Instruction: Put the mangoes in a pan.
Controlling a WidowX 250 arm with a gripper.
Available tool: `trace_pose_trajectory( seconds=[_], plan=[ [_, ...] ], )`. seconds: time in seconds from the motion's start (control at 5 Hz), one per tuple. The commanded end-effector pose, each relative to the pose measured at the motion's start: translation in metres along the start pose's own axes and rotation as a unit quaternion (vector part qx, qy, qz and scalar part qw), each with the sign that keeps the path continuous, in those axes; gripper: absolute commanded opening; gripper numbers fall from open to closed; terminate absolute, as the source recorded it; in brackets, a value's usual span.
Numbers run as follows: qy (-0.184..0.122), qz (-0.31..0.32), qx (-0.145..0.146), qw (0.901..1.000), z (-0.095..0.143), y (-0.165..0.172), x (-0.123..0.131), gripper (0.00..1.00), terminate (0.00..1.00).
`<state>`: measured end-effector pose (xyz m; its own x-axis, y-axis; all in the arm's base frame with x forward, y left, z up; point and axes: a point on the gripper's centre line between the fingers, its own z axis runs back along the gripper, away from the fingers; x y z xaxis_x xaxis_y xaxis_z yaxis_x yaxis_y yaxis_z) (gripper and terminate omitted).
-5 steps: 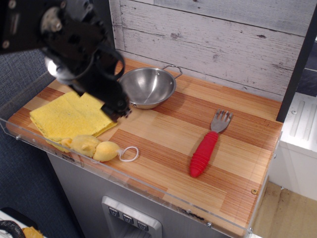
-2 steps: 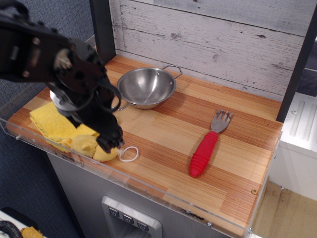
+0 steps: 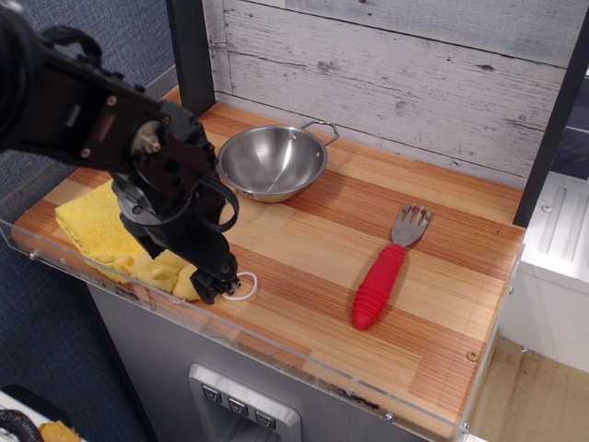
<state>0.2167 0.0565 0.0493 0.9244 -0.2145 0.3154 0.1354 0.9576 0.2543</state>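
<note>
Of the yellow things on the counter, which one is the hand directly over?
The mangoes: two small rounded lumps under the hand; the yellow cloth lies flat behind.

Shiny steel pan (image 3: 272,162), striped wood counter (image 3: 304,249)

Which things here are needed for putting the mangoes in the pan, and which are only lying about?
Needed: mangoes, pan, gripper down at the mangoes.
Lying about: yellow cloth, red-handled fork.
</note>
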Motion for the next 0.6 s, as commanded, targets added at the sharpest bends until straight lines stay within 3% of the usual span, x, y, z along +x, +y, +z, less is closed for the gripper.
trace_pose_trajectory(
  seconds=[0.0, 0.4],
  plan=[
    [0.006, 0.012, 0.01, 0.9999, -0.0093, 0.015, -0.0002, 1.0, 0.0],
    [0.016, 0.018, 0.01, 0.9997, -0.0183, 0.0203, -0.0052, 1.0, 0.0]
  ],
)
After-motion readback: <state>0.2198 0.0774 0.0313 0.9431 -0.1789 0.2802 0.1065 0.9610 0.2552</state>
